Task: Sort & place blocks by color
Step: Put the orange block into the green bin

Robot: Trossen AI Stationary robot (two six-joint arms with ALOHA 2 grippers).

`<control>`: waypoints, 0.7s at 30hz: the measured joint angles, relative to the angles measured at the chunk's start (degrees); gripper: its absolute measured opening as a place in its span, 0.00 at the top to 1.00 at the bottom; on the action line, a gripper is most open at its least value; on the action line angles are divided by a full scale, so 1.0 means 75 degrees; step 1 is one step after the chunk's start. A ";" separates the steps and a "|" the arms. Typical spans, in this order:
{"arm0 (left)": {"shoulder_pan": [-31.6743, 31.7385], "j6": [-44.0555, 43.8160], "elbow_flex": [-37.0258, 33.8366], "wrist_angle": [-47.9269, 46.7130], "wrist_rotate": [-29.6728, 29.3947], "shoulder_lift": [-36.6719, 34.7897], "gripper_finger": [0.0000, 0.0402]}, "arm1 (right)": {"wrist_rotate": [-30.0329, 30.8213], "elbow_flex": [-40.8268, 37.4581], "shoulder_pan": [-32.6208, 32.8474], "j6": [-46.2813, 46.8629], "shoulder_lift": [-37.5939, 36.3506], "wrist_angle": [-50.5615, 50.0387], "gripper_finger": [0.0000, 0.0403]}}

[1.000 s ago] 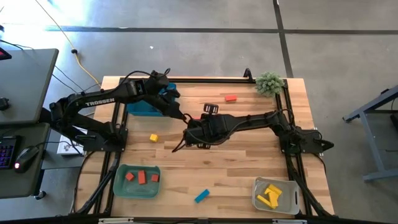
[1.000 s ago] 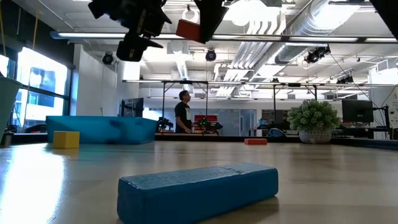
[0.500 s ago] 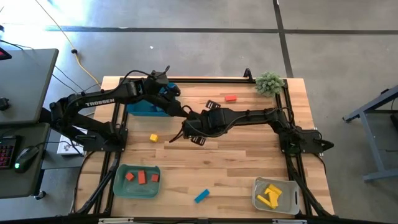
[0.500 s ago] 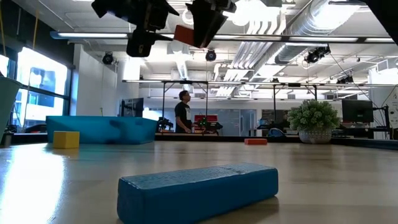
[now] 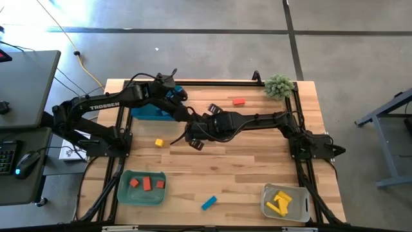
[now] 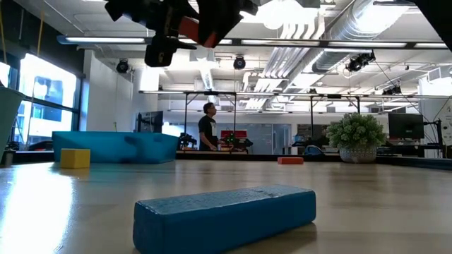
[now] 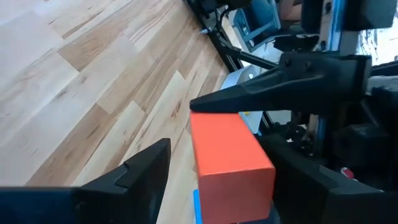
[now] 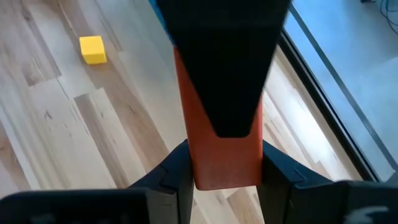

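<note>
**Red-orange bar carried leftward to a mid-air meeting of the two grippers**

Compared with the frame a second earlier, the right arm has swung its wrist leftward and toward the far side of the table, so that the right gripper point(image 5: 195, 137) now sits just beside the left gripper point(image 5: 185, 116), above the bare wood near the blue bin point(image 5: 149, 112). The right gripper's jaws are closed on a red-orange bar point(image 8: 225, 163); the right wrist view shows a finger on each side of the bar, and the low view shows the bar point(image 6: 192, 28) held high above the table top. In the left wrist view the same bar point(image 7: 229, 163) lies between the left gripper's spread fingers point(image 7: 134, 171), which stand apart and do not pinch it.

Elsewhere on the table point(image 5: 244, 180): a yellow cube point(image 5: 158, 142) near the grippers; a red block point(image 5: 239, 101) at the far edge near the small plant point(image 5: 279, 85); a blue bar point(image 5: 208, 203) at the near edge; three red pieces in the green bin point(image 5: 123, 191); yellow pieces in the clear bin point(image 5: 302, 209).
</note>
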 joint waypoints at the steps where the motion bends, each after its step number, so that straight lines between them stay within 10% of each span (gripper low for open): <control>1: 0.0000 0.0056 0.0000 -0.0005 -0.0002 0.0000 0.42 | 0.0020 0.0000 -0.0011 0.0029 0.0000 -0.0002 0.73; 21: 0.0000 0.0791 0.0006 -0.0042 -0.0366 -0.0006 0.71 | -0.0010 -0.0011 -0.0162 0.0293 -0.0003 -0.0077 0.73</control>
